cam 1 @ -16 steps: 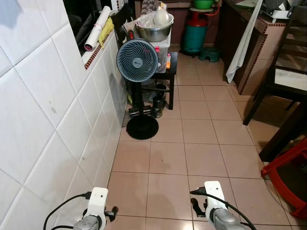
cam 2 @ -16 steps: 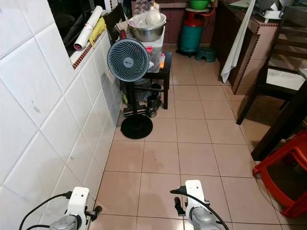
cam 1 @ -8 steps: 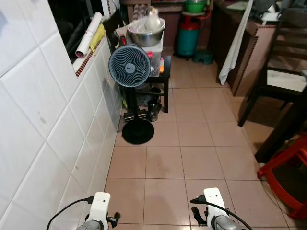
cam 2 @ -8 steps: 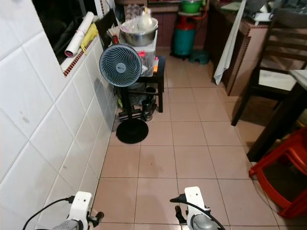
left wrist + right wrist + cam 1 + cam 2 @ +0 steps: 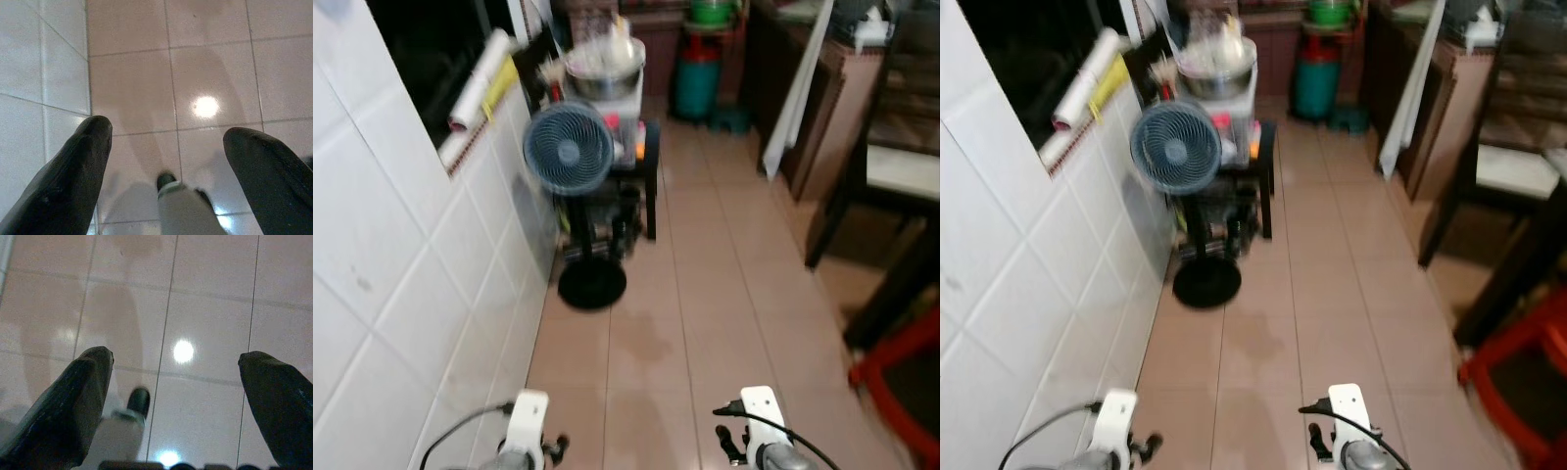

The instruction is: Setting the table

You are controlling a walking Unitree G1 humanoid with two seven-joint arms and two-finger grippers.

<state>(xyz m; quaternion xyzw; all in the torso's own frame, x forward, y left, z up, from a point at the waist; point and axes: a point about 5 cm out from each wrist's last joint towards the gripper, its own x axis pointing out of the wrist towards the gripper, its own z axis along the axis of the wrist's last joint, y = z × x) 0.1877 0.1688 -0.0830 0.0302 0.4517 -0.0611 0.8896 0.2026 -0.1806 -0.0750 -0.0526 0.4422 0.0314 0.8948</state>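
I see both tools spread wide, empty — left tool (image 5: 166, 161), right tool (image 5: 176, 401) — over the tiled floor (image 5: 705, 294); fan (image 5: 568, 149) far left.

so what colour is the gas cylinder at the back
Teal green gas cylinder, clearest in the right eye view.

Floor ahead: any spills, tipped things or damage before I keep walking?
Nothing stands out. The tiled floor looks dry despite the blur, the standing fan is upright beside the wall, and both grippers hang open and empty.
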